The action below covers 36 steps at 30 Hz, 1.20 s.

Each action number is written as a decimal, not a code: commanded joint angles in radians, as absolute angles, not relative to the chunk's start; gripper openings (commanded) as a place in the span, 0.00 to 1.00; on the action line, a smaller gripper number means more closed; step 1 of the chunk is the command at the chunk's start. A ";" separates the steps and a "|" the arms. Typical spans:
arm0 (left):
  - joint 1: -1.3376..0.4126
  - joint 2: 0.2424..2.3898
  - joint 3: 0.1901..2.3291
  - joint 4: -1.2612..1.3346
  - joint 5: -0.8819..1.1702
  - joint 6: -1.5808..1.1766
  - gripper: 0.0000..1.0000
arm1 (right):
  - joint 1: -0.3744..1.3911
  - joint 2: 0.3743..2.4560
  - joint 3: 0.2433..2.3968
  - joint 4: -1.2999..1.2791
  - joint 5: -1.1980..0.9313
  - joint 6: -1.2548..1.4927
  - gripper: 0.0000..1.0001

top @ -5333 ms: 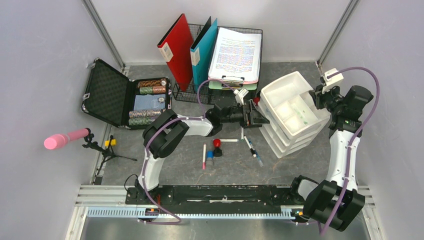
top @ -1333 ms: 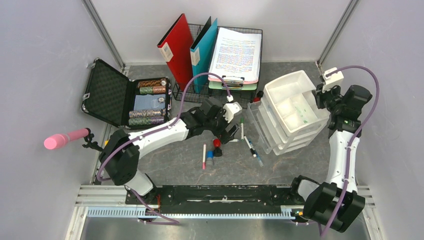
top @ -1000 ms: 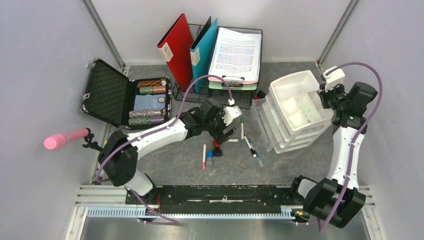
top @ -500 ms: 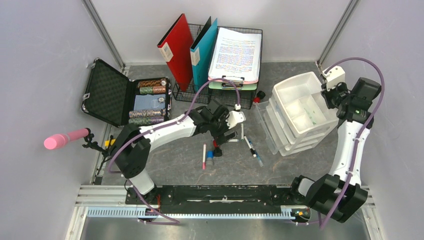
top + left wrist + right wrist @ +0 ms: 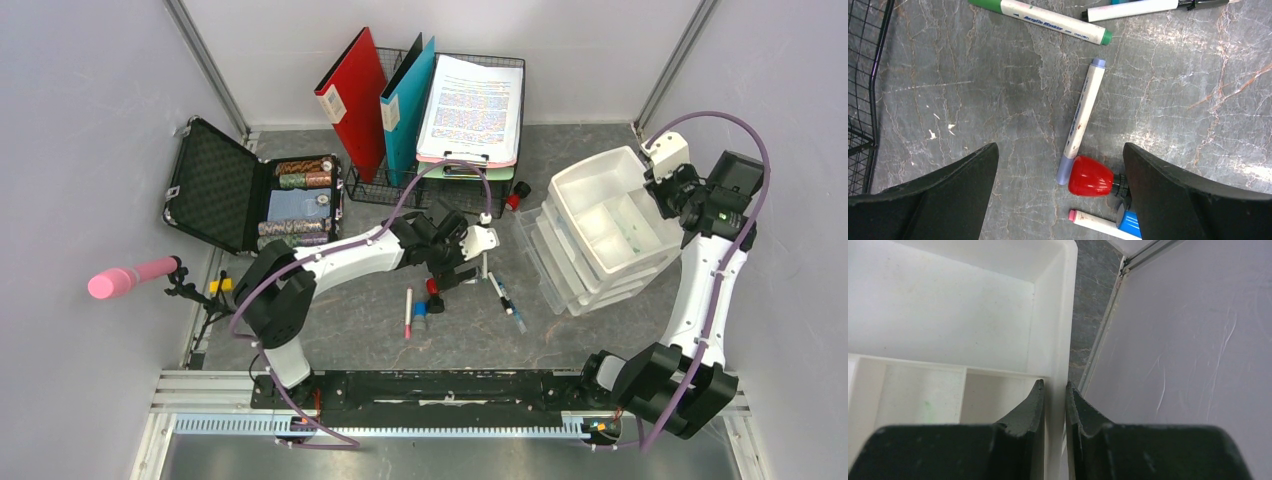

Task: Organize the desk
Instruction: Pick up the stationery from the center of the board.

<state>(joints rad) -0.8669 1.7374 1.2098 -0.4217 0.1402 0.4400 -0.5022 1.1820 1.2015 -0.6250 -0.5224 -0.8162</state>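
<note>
On the dark-grey stone-look desk (image 5: 360, 330) several markers lie loose. My left gripper (image 5: 455, 265) hangs open over them. In the left wrist view a lilac-capped white marker (image 5: 1082, 120) and a red-capped bottle (image 5: 1090, 176) lie between its wide-apart fingers (image 5: 1059, 150), with a blue cap (image 5: 1130, 224) and a pink-tipped marker (image 5: 1093, 222) at the bottom edge. A white stacked drawer unit (image 5: 600, 250) stands at the right. My right gripper (image 5: 672, 190) is shut on the right wall of its top tray (image 5: 1055, 315), one finger inside the tray and one outside (image 5: 1054, 385).
An open black case (image 5: 250, 200) holding chip stacks sits at the left. A wire rack (image 5: 440, 190) at the back holds red and teal binders and a clipboard with papers (image 5: 470, 110). A pink microphone on a small tripod (image 5: 130, 278) stands at the far left. A second red-capped bottle (image 5: 516, 195) lies near the rack.
The right gripper has dragged the drawer unit right, toward the wall. The left arm has drawn back left, its open gripper now over the markers.
</note>
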 commanded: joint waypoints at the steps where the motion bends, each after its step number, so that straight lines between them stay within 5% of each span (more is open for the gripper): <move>1: -0.878 1.776 1.260 -0.435 0.152 0.504 1.00 | -0.528 1.205 1.180 -0.830 -0.406 -0.892 0.00; 17: -0.917 1.909 1.333 -0.472 0.097 0.608 0.90 | -0.527 1.188 1.057 -0.760 -0.535 -0.830 0.02; 36: -0.931 2.074 1.473 -0.564 0.045 0.793 0.40 | -0.527 1.194 1.028 -0.741 -0.540 -0.830 0.01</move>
